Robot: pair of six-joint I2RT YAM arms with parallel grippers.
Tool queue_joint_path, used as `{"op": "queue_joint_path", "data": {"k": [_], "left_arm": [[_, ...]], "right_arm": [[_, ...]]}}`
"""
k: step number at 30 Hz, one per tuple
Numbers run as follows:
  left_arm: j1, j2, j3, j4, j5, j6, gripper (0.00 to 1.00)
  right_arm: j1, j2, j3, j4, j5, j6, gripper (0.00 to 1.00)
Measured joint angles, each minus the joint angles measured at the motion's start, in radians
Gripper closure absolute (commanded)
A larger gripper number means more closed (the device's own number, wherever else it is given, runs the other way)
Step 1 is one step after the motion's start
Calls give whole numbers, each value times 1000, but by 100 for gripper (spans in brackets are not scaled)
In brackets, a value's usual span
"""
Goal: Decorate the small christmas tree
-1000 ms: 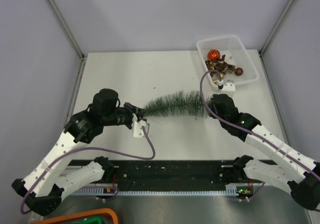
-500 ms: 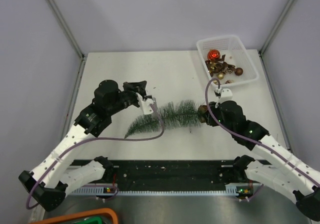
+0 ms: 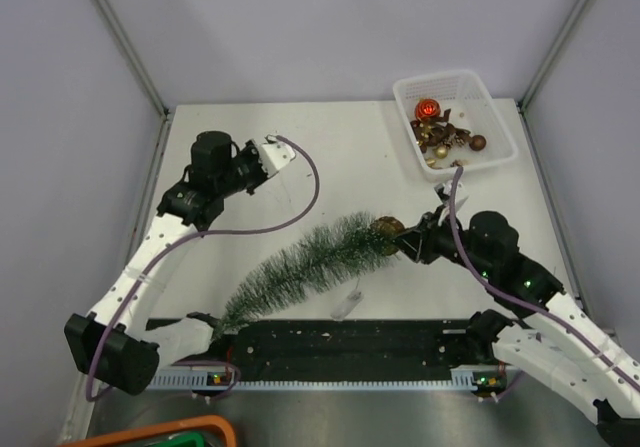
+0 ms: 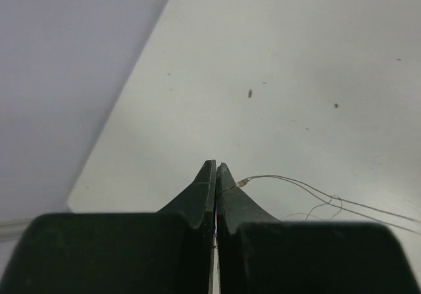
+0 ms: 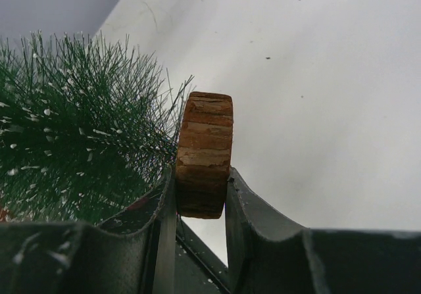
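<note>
Right gripper (image 3: 410, 242) pinches the small christmas tree (image 3: 300, 267) by its wooden disc base (image 5: 204, 152); left gripper (image 3: 270, 157) sits fully closed at 10 o'clock.
The tree stretches from table centre to 7 o'clock, its tip past the near edge. Risk: the grip is on the disc rim only, so the bendy tree could pivot or slip out. A thin wire (image 4: 296, 185) runs by the left tips, unclear if pinched, and could snag. The basket (image 3: 440, 79) at 1 o'clock holds red and brown baubles (image 3: 428, 109).
</note>
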Motion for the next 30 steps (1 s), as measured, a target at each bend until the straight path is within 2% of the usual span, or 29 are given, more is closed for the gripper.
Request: {"op": "queue_joint_path", "data": {"k": [7,12,20,25,30], "left_arm": [[31,71,24,-194,97,-220,100],[54,72,23,-290,164,-331,100],[54,-83,-81,-291,244,-416,100],[54,-132,-120,-282,270,-426,100],[51,-152,-152,-284,298,-436,100]], "right_arm": [[-6,16,35,44,-83,57,100],[-63,19,80,80,-113,128,100],[-228,70,94,220,-191,348,100],[-233,126,102,220,-149,425,100],[-233,160,171,164,-70,430,100]]}}
